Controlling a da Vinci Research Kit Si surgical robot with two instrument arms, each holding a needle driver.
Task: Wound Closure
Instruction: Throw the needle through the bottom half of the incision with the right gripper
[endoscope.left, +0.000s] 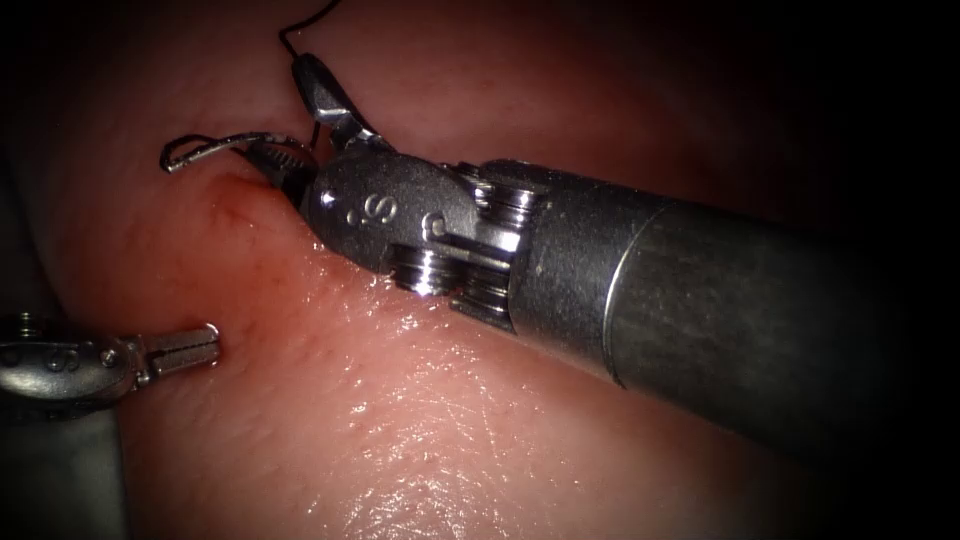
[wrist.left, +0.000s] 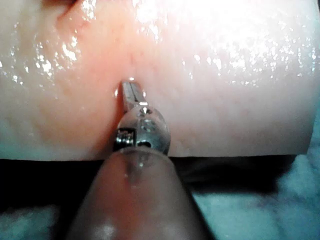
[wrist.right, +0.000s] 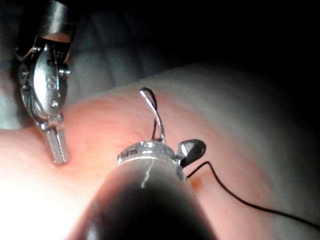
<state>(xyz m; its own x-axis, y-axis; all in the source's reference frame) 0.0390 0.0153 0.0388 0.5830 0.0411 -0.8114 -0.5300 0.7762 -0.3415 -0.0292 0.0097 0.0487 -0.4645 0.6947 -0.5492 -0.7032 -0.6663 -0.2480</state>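
Note:
My right tool (endoscope.left: 298, 128) comes in from the right, its two jaws spread wide apart. The curved needle (endoscope.left: 225, 146) lies between them near the lower jaw and reaches out to the left above the tissue (endoscope.left: 400, 420). Its free end is off the surface; its other end is hidden by the jaws. In the right wrist view the needle (wrist.right: 156, 115) rises from between the open jaws. Dark thread (endoscope.left: 300, 25) runs up from behind the upper jaw and trails over the tissue as thread (wrist.right: 240, 197). My left tool (endoscope.left: 195, 347) is shut, holds nothing, and rests its tip at the lower left on the tissue (wrist.left: 225, 90).
A small red-stained dimple (endoscope.left: 235, 200) marks the tissue just under the needle. The right tool's thick shaft (endoscope.left: 720, 300) crosses the right half of the endoscope view. The left tool (wrist.right: 56, 145) points down at the tissue beside the right tool's wrist.

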